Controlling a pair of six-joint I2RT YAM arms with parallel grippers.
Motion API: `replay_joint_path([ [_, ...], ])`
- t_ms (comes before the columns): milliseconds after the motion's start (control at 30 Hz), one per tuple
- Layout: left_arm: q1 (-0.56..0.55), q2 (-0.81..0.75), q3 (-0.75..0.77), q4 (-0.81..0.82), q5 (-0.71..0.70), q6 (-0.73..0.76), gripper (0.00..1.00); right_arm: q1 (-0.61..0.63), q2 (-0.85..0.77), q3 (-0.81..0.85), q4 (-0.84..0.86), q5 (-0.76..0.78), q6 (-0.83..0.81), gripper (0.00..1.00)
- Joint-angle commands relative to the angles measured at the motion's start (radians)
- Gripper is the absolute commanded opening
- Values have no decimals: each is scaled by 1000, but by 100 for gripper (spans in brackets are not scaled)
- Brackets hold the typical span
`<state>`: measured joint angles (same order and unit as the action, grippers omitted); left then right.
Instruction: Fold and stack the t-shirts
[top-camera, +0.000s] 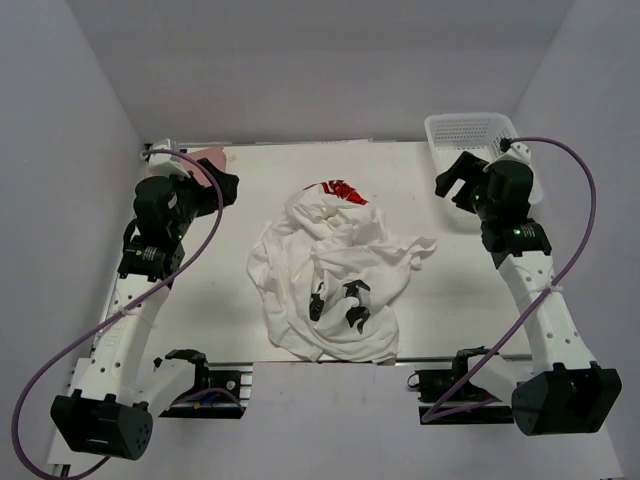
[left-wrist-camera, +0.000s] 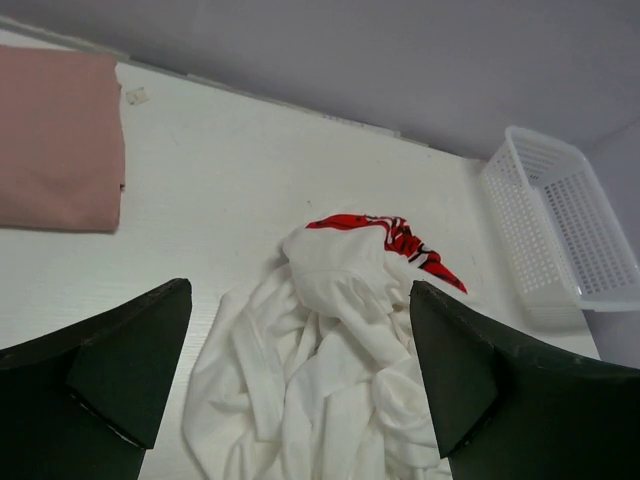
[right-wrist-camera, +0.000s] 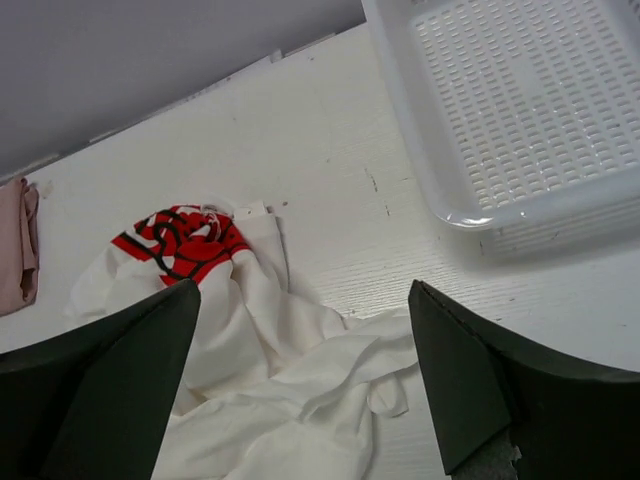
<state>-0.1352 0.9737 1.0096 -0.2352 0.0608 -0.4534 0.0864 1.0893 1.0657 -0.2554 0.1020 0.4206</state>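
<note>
Top external view: the white tees sit in one crumpled heap mid-worktop. The red print is at the heap's far edge, the black marks nearer the arm bases. I can't tell how many shirts are tangled in there. The pink tee lies folded flat at the far-left corner, well apart from the heap.

The cloth looks light and limp with no stiffness, so it'll likely drape and drag its neighbours up with it. You'd do best to take hold at a clear hem or shoulder edge on the outside of the heap, not in the bunched middle.

The left fingers are spread wide with nothing held, and hang above the worktop on the heap's left. The heap's far part shows between them in the left wrist view. The right fingers are equally wide and empty, up beside the mesh basket, with the heap off toward the centre. Neither pair touches cloth.

Main risk I see: you pinch two tees at once.
</note>
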Motion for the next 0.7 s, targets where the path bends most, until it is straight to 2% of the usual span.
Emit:
replay_joint_path([
  [0, 2, -13, 34, -90, -24, -5, 100, -1, -23, 17, -10, -68, 4, 90],
  [167, 2, -13, 14, -121, 2, 4, 100, 3, -35, -24, 15, -129, 15, 90],
  [233, 2, -3, 14, -130, 11, 4, 100, 4, -20, -24, 5, -160, -49, 90],
  [400, 2, 66, 14, -130, 53, 4, 100, 22, 58, 34, -96, -237, -140, 90],
  [433, 2, 66, 14, -130, 65, -5, 100, 39, 69, 60, -155, -290, -167, 90],
  [467, 2, 83, -9, -130, 86, -5, 100, 70, 96, 74, -172, -336, -216, 90],
  [533, -7, 117, -19, -130, 100, -5, 100, 119, 112, 73, -203, -364, -215, 90],
  [567, -7, 131, -34, -130, 100, -5, 100, 209, 141, 65, -211, -360, -201, 90],
  [633, -17, 183, -43, -130, 111, -5, 100, 277, 164, 44, -220, -355, -177, 90],
  [667, -17, 204, -31, -156, 120, -5, 100, 379, 191, 12, -216, -360, -171, 90],
])
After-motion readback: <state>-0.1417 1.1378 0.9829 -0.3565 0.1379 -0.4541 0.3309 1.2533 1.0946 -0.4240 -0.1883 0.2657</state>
